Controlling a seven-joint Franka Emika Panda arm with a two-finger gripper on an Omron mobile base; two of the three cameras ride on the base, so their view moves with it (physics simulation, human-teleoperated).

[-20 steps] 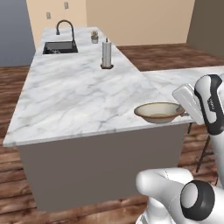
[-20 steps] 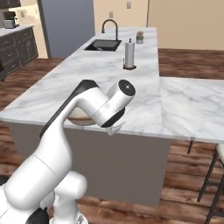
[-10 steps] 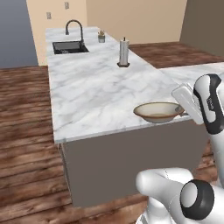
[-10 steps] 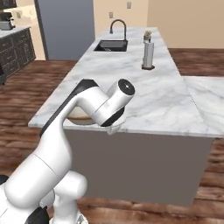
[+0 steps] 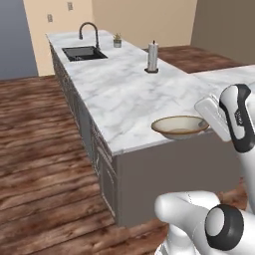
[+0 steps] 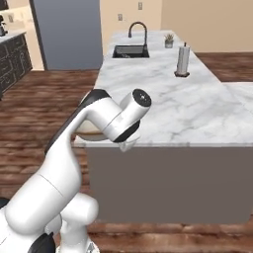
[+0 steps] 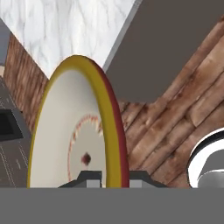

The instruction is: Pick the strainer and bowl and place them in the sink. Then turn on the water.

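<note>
My gripper point(image 7: 114, 177) is shut on the rim of the bowl point(image 7: 70, 131), which runs edge-on between the two finger tips. The bowl point(image 5: 179, 127) is tan with a pale inside and hangs level at the near end of the marble island counter point(image 5: 124, 94), with the hand at its right side. In the right base view the bowl point(image 6: 90, 129) peeks out behind my arm. The black sink point(image 5: 83, 53) with its dark faucet point(image 5: 89, 32) lies at the counter's far end, also sink point(image 6: 131, 51). The strainer and the water are out of view.
A paper towel holder point(image 5: 152, 57) stands on the counter's right side, and a small potted plant point(image 5: 117, 41) sits beyond the sink. Wooden floor point(image 5: 45, 149) runs along the counter's left. Dark cabinets point(image 6: 12, 64) stand at the far left.
The whole picture has shifted: the base has driven around the island's near end, so the counter now runs away lengthwise. The bowl stays in the shut gripper.
</note>
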